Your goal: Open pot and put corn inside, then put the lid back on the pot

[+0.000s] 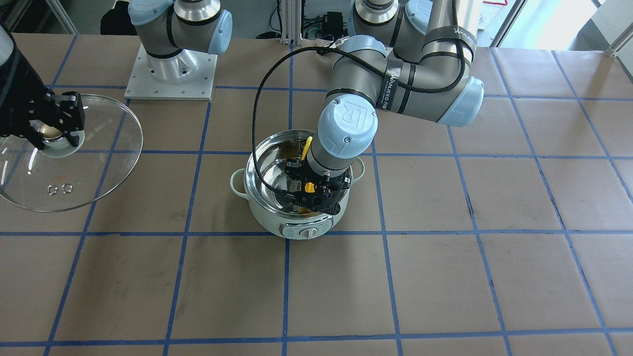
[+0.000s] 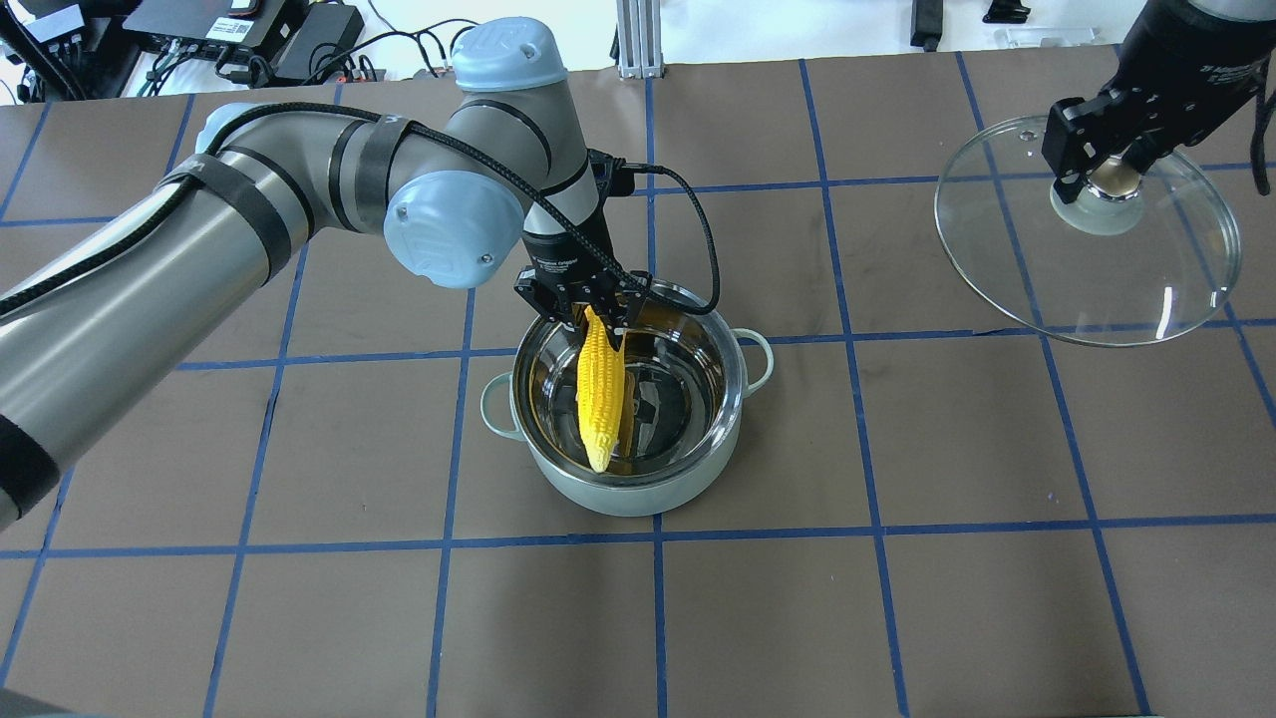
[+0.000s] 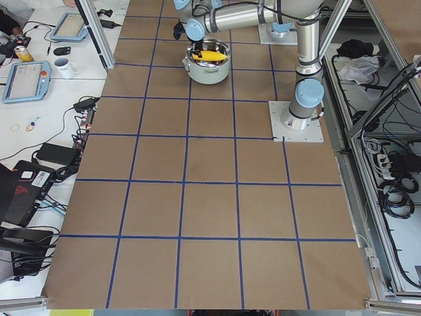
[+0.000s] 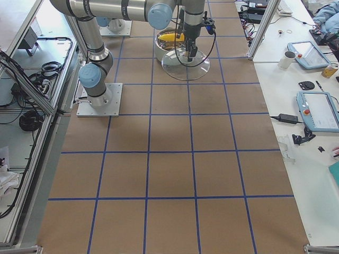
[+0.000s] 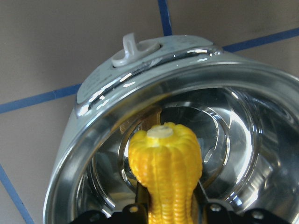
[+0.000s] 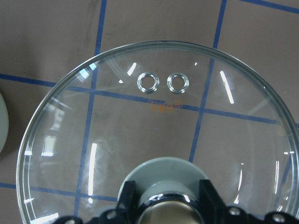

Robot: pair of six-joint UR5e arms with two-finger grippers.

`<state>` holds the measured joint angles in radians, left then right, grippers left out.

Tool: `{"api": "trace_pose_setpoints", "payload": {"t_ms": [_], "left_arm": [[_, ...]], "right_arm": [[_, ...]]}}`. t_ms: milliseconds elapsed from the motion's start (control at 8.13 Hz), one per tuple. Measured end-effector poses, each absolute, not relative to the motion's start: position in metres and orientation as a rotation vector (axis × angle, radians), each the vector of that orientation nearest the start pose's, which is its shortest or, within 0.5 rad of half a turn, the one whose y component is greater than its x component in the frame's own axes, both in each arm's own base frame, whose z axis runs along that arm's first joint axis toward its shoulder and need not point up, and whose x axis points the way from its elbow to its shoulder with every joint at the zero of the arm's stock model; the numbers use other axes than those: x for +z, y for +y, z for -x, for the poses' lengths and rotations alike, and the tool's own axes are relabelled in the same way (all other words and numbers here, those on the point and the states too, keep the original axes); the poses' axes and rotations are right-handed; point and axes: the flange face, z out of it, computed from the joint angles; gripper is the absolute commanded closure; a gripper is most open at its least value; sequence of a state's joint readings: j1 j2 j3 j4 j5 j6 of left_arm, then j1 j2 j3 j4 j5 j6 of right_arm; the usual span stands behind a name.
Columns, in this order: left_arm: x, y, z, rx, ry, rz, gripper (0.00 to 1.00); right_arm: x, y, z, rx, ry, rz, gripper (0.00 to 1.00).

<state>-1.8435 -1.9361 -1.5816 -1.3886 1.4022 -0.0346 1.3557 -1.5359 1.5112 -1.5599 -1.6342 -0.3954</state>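
Note:
The pale mint pot [image 2: 628, 494] stands open in the middle of the table, its steel inside showing [image 1: 277, 163]. My left gripper [image 2: 595, 311] is shut on one end of the yellow corn [image 2: 599, 389] and holds it tilted down inside the pot; the corn [image 5: 166, 168] shows in the lower middle of the left wrist view, within the pot's rim [image 5: 93, 135]. My right gripper [image 2: 1107, 165] is shut on the knob of the clear glass lid [image 2: 1146, 289], held off to the side and above the table. The lid [image 6: 154, 135] and its two vent holes fill the right wrist view; it also shows at the left of the front view [image 1: 99, 163].
The table is brown paper with a blue tape grid [image 2: 847, 519]. The right arm's base plate [image 1: 170, 79] sits at the back. The left arm's black cable [image 1: 257, 128] loops over the pot. A desk with tablets and cables runs along the table's front side.

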Motion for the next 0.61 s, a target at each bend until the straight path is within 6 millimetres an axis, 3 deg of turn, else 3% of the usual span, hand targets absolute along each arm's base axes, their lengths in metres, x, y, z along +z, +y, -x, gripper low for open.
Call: {"api": "trace_pose_setpoints", "payload": {"t_ms": [123,369,615], "left_arm": [[0.293,-0.537,0.306,0.351,3.238,-0.361,0.00],[0.283,-0.546,0.308,0.300,3.248,-0.358,0.00],[0.289,-0.546,0.306,0.296,3.245,-0.344,0.00]], "right_arm": [[0.494,-0.525,-0.016,0.033,3.182,0.308,1.00],[0.490,-0.517,-0.018,0.117,3.148,0.331,1.00],[0.498,-0.503,-0.021,0.153,3.139,0.330,1.00]]}}
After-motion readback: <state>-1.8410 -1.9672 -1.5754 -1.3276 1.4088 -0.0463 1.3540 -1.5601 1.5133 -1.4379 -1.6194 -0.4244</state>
